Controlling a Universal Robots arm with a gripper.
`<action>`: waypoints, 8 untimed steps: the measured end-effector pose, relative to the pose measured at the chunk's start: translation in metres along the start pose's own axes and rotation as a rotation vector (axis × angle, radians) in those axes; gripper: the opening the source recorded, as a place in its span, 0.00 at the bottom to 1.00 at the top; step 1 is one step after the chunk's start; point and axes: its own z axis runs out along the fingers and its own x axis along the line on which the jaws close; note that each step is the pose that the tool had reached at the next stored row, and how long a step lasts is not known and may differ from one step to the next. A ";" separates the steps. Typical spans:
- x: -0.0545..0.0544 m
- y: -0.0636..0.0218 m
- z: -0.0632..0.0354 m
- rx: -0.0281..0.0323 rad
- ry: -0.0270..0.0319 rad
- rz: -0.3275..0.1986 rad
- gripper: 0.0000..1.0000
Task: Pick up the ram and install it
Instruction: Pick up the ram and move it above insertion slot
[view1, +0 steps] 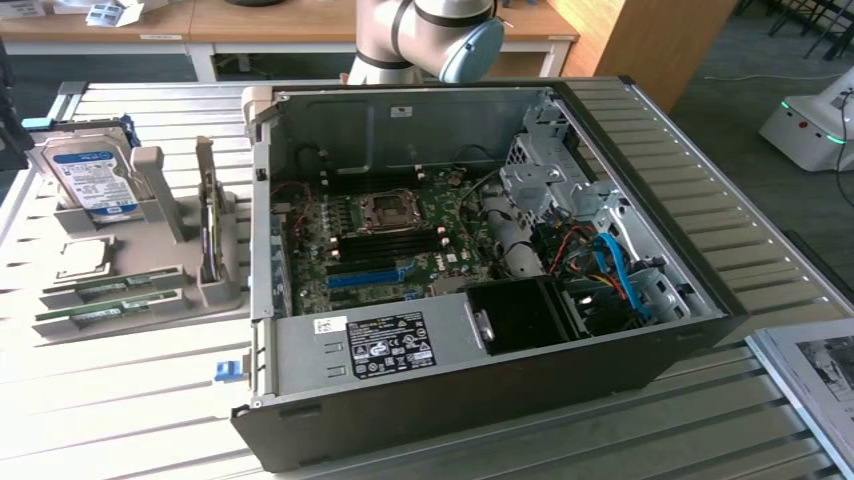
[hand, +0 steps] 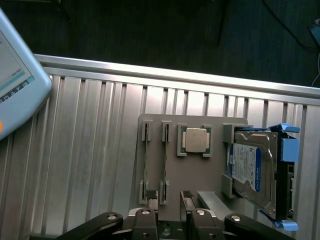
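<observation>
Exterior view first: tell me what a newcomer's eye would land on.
The open computer case dominates the middle, its motherboard bare. At the exterior view's left a grey holder carries a blue-labelled hard drive and two green ram sticks. In the wrist view the open claw hovers over that holder.

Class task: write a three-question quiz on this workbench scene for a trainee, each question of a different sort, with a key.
1. True or false: the gripper is holding one of the ram sticks.
2. In the grey holder, what lies between the ram sticks and the hard drive? A fan; B processor chip; C screwdriver.
3. How many ram sticks sit in the holder?
Key: 1 false; 2 B; 3 two.
</observation>
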 end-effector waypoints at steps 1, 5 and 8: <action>0.000 0.0000 0.0007 0.0002 -0.0001 0.000 0.31; 0.000 -0.0002 0.0040 0.0001 -0.0001 0.000 0.31; 0.000 -0.0003 0.0072 0.0000 -0.0001 0.000 0.31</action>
